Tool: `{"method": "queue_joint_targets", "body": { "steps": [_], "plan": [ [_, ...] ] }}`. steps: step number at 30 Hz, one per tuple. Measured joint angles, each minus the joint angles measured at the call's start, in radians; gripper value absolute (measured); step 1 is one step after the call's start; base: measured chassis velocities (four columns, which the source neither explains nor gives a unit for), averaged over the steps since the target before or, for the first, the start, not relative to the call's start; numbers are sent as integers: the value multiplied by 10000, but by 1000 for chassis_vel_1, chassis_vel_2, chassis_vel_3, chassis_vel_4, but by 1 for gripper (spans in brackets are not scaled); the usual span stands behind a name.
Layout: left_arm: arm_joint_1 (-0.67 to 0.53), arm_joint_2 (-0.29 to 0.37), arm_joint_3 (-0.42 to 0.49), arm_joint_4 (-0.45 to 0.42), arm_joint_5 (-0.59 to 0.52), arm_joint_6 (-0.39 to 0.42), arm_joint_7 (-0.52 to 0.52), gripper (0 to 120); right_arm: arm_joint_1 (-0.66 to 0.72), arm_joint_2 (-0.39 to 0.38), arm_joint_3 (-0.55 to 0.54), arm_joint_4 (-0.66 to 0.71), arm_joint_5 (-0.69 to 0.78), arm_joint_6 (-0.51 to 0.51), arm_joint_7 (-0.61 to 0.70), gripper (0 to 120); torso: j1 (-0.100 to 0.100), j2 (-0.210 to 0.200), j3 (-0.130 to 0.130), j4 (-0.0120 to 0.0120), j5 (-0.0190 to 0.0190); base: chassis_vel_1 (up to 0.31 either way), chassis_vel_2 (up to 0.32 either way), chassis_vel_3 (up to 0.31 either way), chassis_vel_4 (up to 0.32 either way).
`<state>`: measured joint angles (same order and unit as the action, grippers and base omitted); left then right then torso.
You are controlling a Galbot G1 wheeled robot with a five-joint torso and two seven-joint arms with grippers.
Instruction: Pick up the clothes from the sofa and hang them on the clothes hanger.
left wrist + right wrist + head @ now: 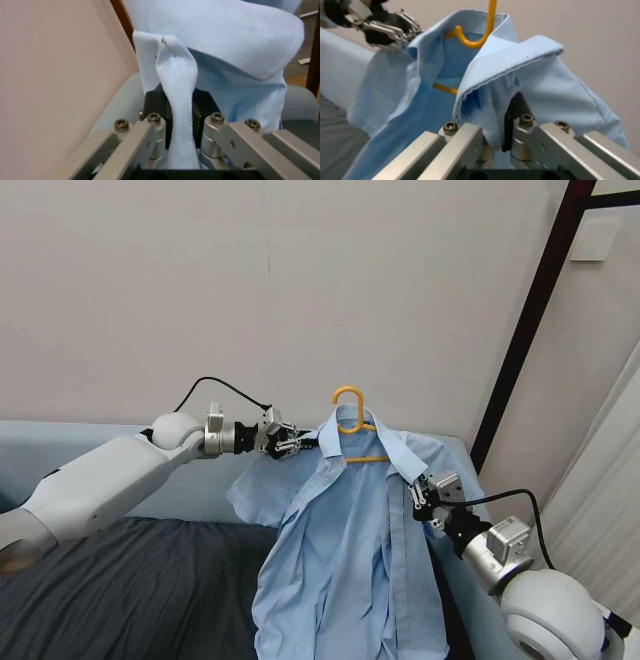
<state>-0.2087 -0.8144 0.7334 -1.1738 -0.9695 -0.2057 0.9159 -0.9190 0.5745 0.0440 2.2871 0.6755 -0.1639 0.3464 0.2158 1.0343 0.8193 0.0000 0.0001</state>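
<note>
Grip looks firm: left claw (298,442) and right claw (420,488) each pinch the light blue button-up shirt (350,550), so lifting evenly should keep the orange plastic hanger (348,402) seated.

Shirts: one, light-blue cotton button-up shirt (350,560).
Hangers: one, orange-yellow plastic clothes hanger (349,402), single hook.
End effectors: two, left end effector (288,440) and right end effector (420,495), each with two metal fingers.
Robot arms: two, white left arm (100,480) and white right arm (550,620).
Black cables: two, left cable (215,383) and right cable (520,498), one per arm.
Sofas: one, pale blue upholstered sofa (60,442).
Dark grey fabric sheet (120,590) on seat: one.
Black upright post (525,330) by wall: one.
</note>
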Motion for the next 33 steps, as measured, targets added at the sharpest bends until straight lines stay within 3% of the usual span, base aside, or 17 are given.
{"method": "queue_joint_targets", "body": {
  "steps": [14, 23, 27, 29, 33],
  "plan": [
    [-560, 173, 57, -721, -915, -2, -232, 7, 417, -159, 65, 225, 148, -38, 18, 0, 0, 0, 0, -1, 2, 0, 0, 0, 0],
    [-865, 432, 191, -721, -925, -124, -119, 7, -51, -37, -22, 63, -257, -83, -41, 34, 0, 0, 0, 0, 0, 0, 0, 0, 0],
    [-899, 451, 178, -674, -906, -195, -121, 7, -207, -38, -80, 79, -474, -83, -170, 43, 0, 0, 0, -1, 1, 0, 0, 0, 0],
    [-821, 558, -11, -689, -816, -272, -128, 7, -313, 0, -96, 128, -535, -85, -192, 57, 0, 1, 0, -3, 2, 0, 0, 0, 0],
    [-628, 744, -285, -800, -751, -316, -151, 7, -417, 17, -96, 156, -532, -78, -187, 66, 0, 1, 0, -1, -1, 0, 0, 0, 0]
  ]
}}
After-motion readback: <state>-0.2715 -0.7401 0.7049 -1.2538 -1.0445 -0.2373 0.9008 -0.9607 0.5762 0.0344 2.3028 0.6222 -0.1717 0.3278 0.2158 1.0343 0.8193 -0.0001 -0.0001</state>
